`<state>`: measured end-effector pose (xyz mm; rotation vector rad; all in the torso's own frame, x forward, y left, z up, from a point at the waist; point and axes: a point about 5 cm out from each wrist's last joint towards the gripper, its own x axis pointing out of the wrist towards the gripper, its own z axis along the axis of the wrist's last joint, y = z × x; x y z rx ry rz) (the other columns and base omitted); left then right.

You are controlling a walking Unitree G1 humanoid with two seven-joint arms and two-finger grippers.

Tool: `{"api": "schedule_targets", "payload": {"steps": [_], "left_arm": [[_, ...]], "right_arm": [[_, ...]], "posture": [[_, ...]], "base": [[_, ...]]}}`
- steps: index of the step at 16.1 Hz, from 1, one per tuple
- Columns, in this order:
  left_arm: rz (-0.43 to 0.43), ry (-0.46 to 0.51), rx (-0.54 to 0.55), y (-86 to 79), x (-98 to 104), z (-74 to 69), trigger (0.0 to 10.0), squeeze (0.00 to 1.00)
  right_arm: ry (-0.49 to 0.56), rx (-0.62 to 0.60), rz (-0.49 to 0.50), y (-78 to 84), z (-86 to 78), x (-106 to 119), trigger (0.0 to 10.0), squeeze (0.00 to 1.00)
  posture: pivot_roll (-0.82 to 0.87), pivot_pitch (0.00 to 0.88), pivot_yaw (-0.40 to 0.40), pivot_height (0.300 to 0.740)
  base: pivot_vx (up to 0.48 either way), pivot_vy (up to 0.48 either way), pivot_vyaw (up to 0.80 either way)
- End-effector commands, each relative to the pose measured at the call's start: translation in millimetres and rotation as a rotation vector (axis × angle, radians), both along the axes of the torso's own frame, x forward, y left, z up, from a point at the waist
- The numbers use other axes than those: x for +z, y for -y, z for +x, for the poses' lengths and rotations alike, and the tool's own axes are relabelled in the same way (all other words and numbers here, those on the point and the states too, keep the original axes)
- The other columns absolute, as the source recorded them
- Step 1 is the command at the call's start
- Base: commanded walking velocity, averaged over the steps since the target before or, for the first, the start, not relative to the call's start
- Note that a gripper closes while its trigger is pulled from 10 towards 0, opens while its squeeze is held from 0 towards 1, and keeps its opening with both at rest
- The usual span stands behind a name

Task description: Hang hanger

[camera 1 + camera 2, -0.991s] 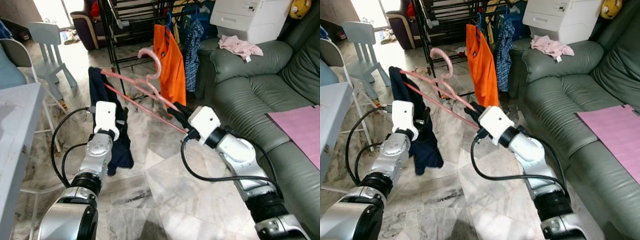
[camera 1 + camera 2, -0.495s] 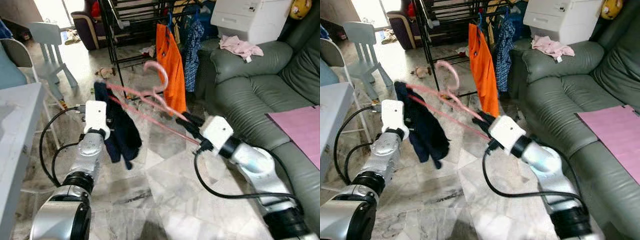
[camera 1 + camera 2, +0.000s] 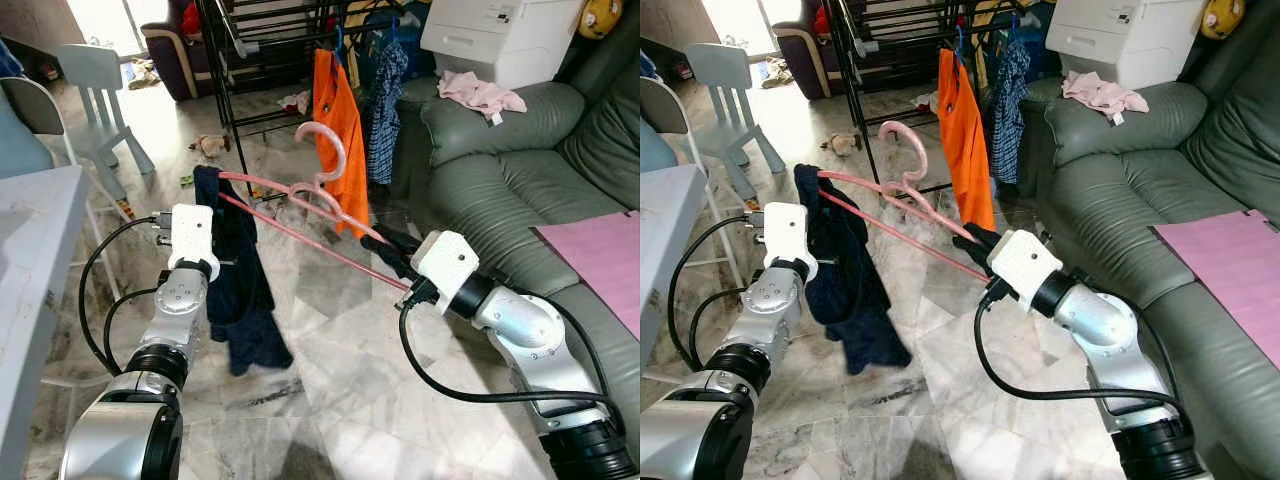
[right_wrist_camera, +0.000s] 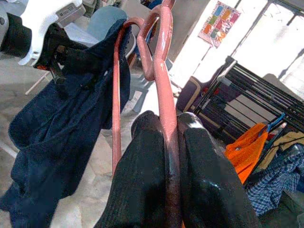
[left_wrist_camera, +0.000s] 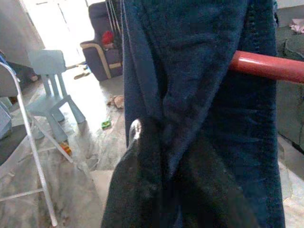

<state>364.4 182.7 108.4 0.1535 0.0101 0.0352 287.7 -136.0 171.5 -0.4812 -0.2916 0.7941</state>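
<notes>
- The right gripper (image 4: 171, 142) has its two black fingers (image 4: 142, 180) clamped on the pink hanger (image 4: 165, 71).
- A navy garment (image 4: 61, 123) drapes over the hanger's far end.
- The left gripper (image 4: 64, 57) pinches that garment.
- Behind, an orange shirt (image 4: 247, 152) hangs on a black rack (image 4: 228, 99).

Light source: daylight came through the doorway (image 3: 105, 20) at the far left, blown out to white.
Floor: the marble floor (image 3: 330, 370) carried pale glare near the doorway and a soft sheen closer in.
Sofa: the green sofa (image 3: 500, 180) was evenly lit, with dull highlights on its cushions.
Head views: sharp, bright, no motion blur; slight stretching at the edges.
Left wrist view: the dark garment (image 5: 199, 95) was close and soft, the background overexposed.
Right wrist view: the window was blown out; the black fingers (image 4: 209, 180) were blurred and glossy.
</notes>
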Motion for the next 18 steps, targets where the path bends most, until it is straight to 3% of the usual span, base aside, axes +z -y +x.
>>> {"api": "schedule_targets", "payload": {"steps": [1,6,11,14,18], "left_arm": [[0.009,0.015,0.002,-2.9,3,1.0,0.0,0.0],[0.093,0.126,0.056,-12.2,22,2.9,0.0,0.0],[0.156,0.243,0.056,-9.0,42,5.8,0.0,0.0],[0.224,0.36,-0.039,9.5,58,3.8,0.0,0.0],[0.218,0.363,-0.075,14.9,55,-2.0,0.0,0.0]], "right_arm": [[0.058,0.007,0.038,-0.5,-2.8,14,10.0,0.0],[-0.001,0.001,0.024,-0.1,-3.1,2,10.0,0.0],[-0.073,-0.008,0.013,-2.2,-3.5,-14,10.0,0.0],[-0.252,-0.077,0.007,-6.9,2.4,-42,10.0,0.0],[-0.352,-0.185,0.121,-14.2,19.1,-50,10.0,0.0]], "posture": [[-0.19,0.0,0.088,0.74],[-0.19,0.0,0.086,0.74],[-0.18,0.0,0.085,0.74],[-0.16,0.0,0.082,0.74],[-0.15,0.0,0.081,0.74]], "base": [[0.0,0.0,0.0],[0.0,0.0,0.0],[0.0,0.0,0.0],[0.0,0.0,0.0],[0.0,0.0,0.0]]}}
